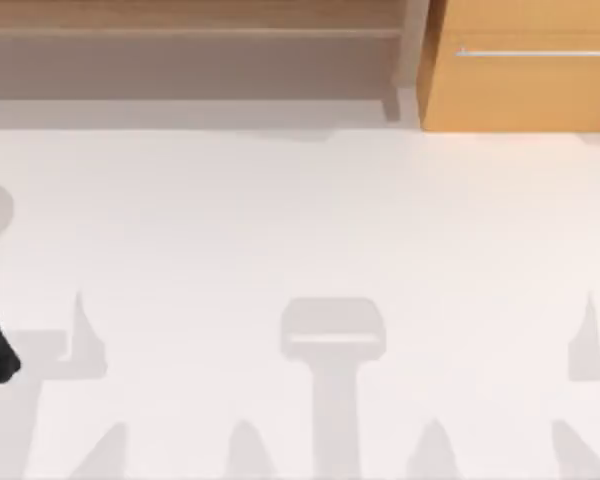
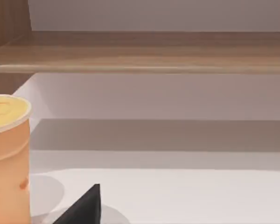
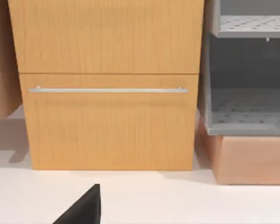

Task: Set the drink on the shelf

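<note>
The drink (image 2: 8, 158) stands on the tabletop (image 1: 300, 230) beside the left pincer (image 2: 84, 207), ungrasped; pincer opening unclear. Next: grasp, then lift to the far shelf (image 2: 144, 56).

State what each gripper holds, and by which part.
Neither holds anything. The drink stands beside the left gripper's finger, with no grasp visible. The right gripper's finger faces the cabinet, touching nothing.
</note>
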Controlling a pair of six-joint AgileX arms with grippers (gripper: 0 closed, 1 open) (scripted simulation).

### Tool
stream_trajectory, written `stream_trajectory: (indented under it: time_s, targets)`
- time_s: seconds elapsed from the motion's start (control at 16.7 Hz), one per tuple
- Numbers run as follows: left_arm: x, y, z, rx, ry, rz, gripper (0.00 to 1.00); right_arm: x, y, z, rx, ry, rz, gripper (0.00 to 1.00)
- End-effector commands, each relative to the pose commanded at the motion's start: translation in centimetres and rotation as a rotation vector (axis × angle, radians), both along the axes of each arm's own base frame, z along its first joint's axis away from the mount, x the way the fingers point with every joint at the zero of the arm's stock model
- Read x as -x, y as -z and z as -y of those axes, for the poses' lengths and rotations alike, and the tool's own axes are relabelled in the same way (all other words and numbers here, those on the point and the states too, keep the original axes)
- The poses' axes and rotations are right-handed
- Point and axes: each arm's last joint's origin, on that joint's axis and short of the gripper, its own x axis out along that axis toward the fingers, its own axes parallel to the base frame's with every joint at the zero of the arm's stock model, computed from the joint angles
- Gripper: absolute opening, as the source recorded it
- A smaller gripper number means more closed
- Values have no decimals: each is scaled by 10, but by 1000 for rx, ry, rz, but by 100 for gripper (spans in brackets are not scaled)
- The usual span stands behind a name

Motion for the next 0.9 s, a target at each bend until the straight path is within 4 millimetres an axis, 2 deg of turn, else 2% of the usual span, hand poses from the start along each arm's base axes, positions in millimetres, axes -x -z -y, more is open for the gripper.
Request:
stream_trajectory:
  time_s: [0.24,0.48,0.72,0.9]
  targets:
    - [-1,-3,-1,-2,1,6,100,0,0,0,0,0,0,100]
    - [-12,-21,-8,-12,4,22,100,0,0,0,0,0,0,100]
    - [-41,-38,-26,-25,9,11,100,0,0,0,0,0,0,100]
    - [-71,-40,-50,-30,12,-12,100,0,0,0,0,0,0,100]
